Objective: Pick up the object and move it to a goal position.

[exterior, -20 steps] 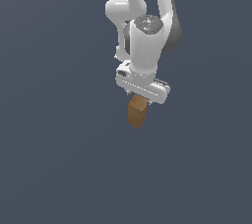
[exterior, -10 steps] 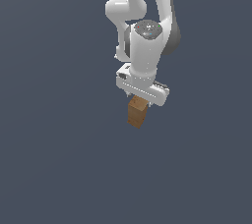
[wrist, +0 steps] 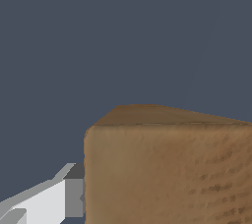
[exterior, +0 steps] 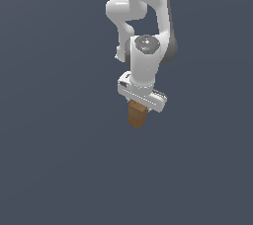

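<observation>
From where I stand, the arm (exterior: 148, 17) runs off the top edge of the exterior view. The gripper (exterior: 140, 104) covers the top of the block (exterior: 136, 115), but its fingertips show on both sides. In the wrist view the block (wrist: 167, 169) is cut by the right and bottom edges, hiding all but one finger (wrist: 49, 201).

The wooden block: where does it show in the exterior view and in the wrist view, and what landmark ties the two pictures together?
Exterior view: the wooden block hangs just below the white gripper, near the picture's centre.
Wrist view: the block fills much of the frame, close up.
Shared landmark: the gripper; one finger sits against the block's side.
</observation>
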You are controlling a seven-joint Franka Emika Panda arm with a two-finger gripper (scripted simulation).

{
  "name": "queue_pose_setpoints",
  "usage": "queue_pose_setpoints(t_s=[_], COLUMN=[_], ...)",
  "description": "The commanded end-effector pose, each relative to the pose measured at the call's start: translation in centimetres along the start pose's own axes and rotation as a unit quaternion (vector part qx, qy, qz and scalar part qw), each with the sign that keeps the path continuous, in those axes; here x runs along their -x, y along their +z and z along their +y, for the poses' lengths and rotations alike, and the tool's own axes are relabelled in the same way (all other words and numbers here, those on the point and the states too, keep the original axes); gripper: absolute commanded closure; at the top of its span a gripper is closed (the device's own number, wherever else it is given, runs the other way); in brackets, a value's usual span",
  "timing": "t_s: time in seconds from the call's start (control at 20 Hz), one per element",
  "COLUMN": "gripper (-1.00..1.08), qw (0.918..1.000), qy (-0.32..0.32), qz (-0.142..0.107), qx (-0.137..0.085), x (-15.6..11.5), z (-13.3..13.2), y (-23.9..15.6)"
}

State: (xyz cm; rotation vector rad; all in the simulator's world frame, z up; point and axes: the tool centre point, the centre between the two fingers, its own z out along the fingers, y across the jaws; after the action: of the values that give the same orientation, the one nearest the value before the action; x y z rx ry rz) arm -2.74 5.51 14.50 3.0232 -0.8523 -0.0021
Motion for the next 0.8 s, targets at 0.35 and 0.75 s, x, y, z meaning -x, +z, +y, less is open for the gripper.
queue_pose_setpoints(t_s=[0.35,0.75], gripper=[1.08,1.08], qw=[1.0,1.0], qy=[0.0,0.0], qz=[0.001,0.0], qx=[0.0,-0.001], x=[-0.08,0.15], z=[-0.04,0.08], y=[0.22,-0.12])
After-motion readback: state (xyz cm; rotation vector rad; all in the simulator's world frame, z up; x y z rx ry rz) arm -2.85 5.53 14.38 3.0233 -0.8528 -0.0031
